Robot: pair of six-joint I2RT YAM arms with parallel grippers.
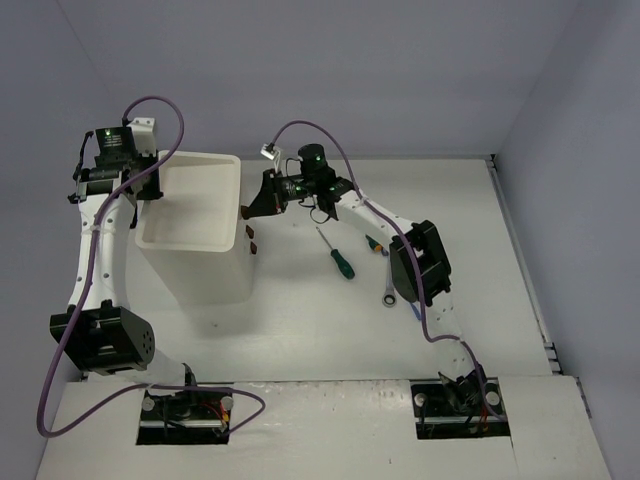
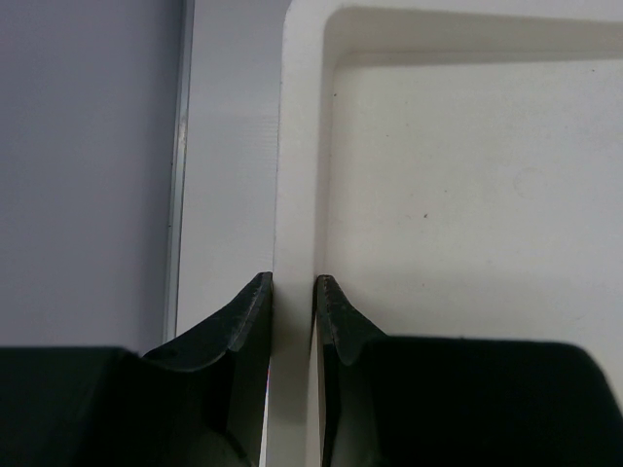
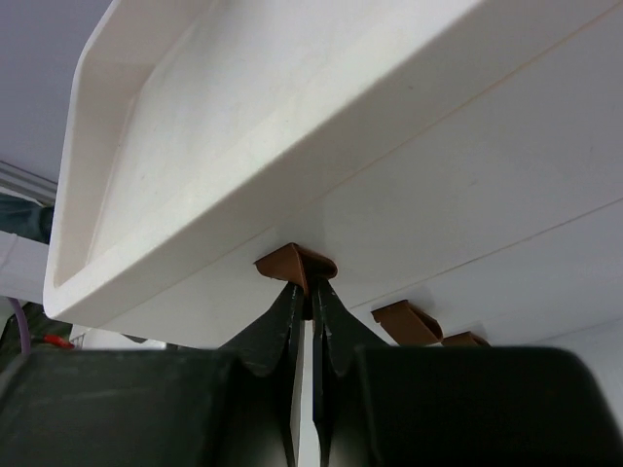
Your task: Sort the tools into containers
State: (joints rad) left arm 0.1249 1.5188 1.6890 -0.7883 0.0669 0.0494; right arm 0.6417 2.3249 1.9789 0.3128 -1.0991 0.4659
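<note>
The right gripper (image 3: pixel 308 292) pinches the top drawer handle (image 3: pixel 287 263); the left gripper (image 2: pixel 293 282) clamps the box rim (image 2: pixel 297 146). Pull straight out, slowly.

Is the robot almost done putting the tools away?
No, it looks barely started. The top tray holds no tools. The left gripper clamps its rim while the right gripper pinches the top drawer's brown handle. A green screwdriver, a second screwdriver and a wrench wait on the table.

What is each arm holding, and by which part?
The left gripper clamps the white box by its tray rim; the right gripper pinches the top drawer's brown handle.
</note>
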